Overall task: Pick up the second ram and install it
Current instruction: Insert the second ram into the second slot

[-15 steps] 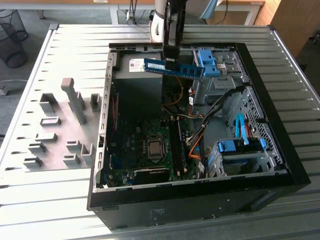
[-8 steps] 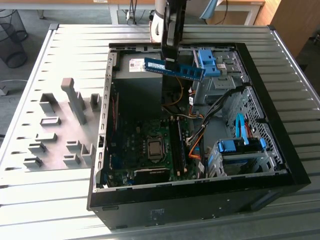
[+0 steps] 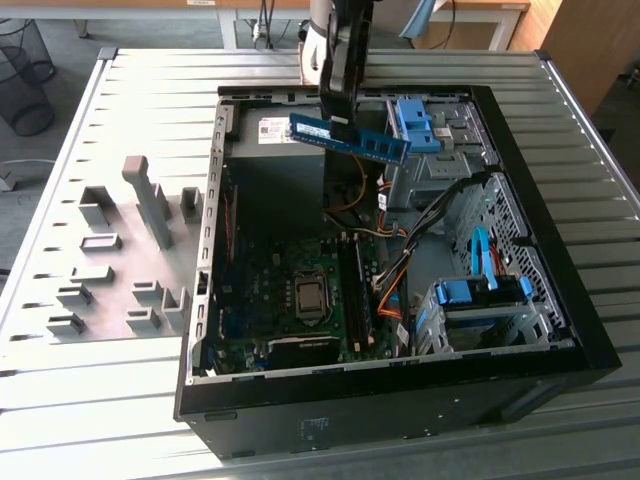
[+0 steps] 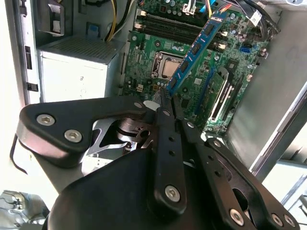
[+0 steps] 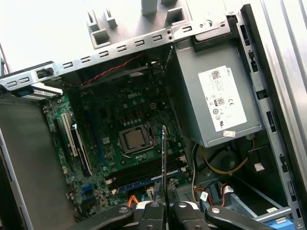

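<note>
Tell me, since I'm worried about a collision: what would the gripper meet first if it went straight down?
Probably the motherboard near its memory slots, reached first by the held second ram in the gripper; depth is uncertain.

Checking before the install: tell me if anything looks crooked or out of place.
The blue memory stick hangs tilted above the open computer case, one end lower, clamped near its middle by the gripper fingers. It is not in a slot. Nothing looks damaged.
</note>
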